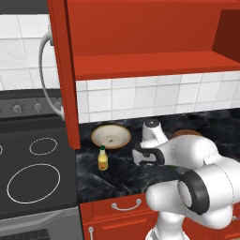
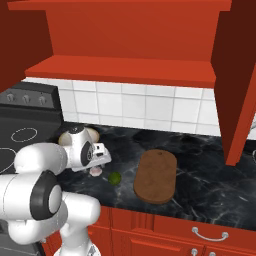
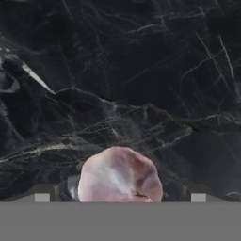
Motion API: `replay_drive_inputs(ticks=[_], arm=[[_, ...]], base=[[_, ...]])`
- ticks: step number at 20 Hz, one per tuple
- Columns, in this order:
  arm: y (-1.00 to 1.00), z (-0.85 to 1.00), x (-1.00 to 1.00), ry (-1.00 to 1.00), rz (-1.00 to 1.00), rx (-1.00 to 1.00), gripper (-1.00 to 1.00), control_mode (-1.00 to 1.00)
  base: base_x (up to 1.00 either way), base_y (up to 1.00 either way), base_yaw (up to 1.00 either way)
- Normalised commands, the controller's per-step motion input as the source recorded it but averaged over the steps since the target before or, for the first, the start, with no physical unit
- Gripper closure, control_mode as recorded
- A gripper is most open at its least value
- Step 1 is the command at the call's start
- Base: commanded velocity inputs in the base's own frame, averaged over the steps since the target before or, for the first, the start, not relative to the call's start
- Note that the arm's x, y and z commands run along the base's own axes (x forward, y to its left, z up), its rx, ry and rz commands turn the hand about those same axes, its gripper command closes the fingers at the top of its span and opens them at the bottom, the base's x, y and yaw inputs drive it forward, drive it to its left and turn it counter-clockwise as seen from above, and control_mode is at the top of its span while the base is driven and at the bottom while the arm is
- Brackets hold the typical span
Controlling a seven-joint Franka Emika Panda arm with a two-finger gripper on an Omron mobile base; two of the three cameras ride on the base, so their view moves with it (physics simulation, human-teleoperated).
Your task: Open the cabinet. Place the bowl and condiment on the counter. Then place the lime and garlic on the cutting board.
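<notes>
The red cabinet [image 1: 140, 47] stands open, its inner shelf [image 2: 120, 67] bare. On the black counter [image 1: 122, 176] sit the beige bowl [image 1: 111, 136] and, in front of it, the yellow condiment [image 1: 102, 159]. My gripper [image 2: 99, 165] hangs low over the counter, open, right above the pinkish garlic [image 2: 96, 172]. In the hand view the garlic [image 3: 120, 176] lies between my two fingertips [image 3: 42, 197], which stand wide apart on either side of it. The green lime [image 2: 115, 177] rests just right of the garlic. Further right lies the brown cutting board [image 2: 156, 176], with nothing on it.
The left cabinet door [image 1: 63, 70] swings out over the counter's left end, the right door [image 2: 240, 85] over the right end. A dark stovetop [image 1: 33, 164] borders the counter on the left. Red drawers [image 2: 200, 230] run below the front edge.
</notes>
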Motion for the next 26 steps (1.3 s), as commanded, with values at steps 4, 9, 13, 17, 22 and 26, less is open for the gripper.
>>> replay_drive_inputs(ticks=[4,9,13,17,22,26], arm=[[0.00,-0.26,0.01,0.00,0.00,-0.03,-1.00,-1.00],[-0.14,-0.30,0.00,0.00,0.02,0.00,-1.00,-1.00],[-0.14,-0.31,0.00,0.00,0.01,-0.01,-1.00,-1.00],[0.00,-0.30,-0.15,0.01,0.00,-0.10,1.00,-1.00],[0.00,-0.52,-0.43,0.00,0.00,-0.09,1.00,-1.00],[-0.13,-0.65,-0.65,0.00,0.00,-0.05,1.00,-1.00]], base=[[0.00,0.00,0.00],[0.00,0.00,0.00],[0.00,0.00,0.00],[0.00,0.00,0.00],[0.00,0.00,0.00],[0.00,0.00,0.00]])
